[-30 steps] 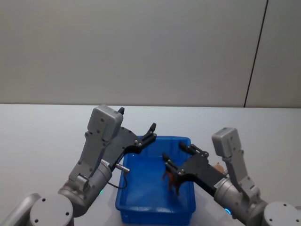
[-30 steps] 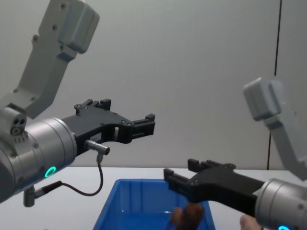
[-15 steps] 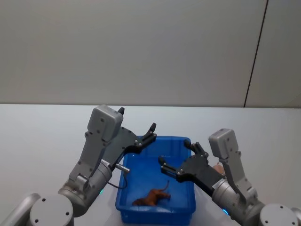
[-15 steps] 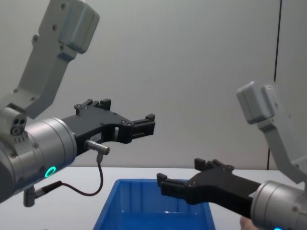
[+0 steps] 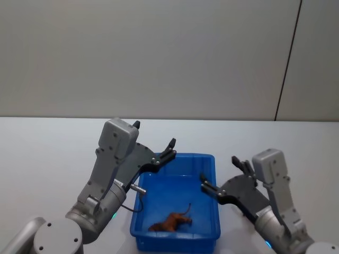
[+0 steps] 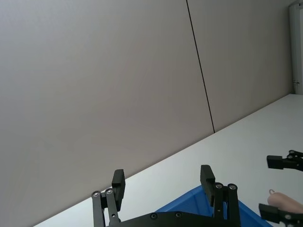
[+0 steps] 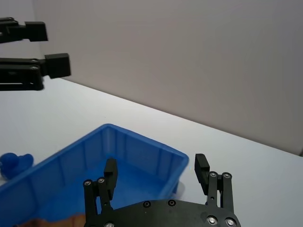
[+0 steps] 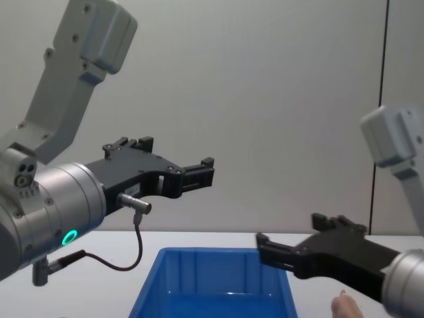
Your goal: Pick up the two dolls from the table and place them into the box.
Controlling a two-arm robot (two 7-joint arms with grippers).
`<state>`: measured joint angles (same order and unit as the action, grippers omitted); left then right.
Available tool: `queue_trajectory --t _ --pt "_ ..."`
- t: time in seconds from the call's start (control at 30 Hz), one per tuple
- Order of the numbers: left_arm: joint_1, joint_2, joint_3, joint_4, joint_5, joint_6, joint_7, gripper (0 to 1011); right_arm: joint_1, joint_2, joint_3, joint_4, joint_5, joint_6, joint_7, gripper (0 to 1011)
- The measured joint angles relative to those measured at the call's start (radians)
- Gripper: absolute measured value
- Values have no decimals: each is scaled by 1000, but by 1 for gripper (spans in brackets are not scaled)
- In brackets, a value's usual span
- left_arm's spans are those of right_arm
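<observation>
right gripper point(image 5: 218, 172) spread and empty over the right rim of the blue box point(image 5: 175, 244), reddish-brown doll point(image 5: 172, 221) lying inside at the near end, left gripper point(image 6: 162, 176) spread, empty, above the far left corner

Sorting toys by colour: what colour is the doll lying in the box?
Reddish-brown; the doll shows best in the head view.
</observation>
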<state>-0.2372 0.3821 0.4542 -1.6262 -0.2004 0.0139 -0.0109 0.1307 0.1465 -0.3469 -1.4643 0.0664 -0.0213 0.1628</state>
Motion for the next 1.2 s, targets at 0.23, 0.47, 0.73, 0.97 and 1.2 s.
queue_trajectory --t 0.23,0.47,0.73,0.97,1.2 --pt "0 0 0 0 0 0 0 1001 -46 22 7 -54 -18 41 -96 1001" --pt "0 0 0 0 0 0 0 1001 -83 38 15 -88 -24 88 -170 1001" --pt "0 0 0 0 0 0 0 1001 -101 44 23 -94 -19 129 -220 1001" --pt "0 0 0 0 0 0 0 1001 -102 37 26 -77 -9 159 -242 1001" --pt "0 0 0 0 0 0 0 1001 -87 19 27 -37 3 183 -252 1001"
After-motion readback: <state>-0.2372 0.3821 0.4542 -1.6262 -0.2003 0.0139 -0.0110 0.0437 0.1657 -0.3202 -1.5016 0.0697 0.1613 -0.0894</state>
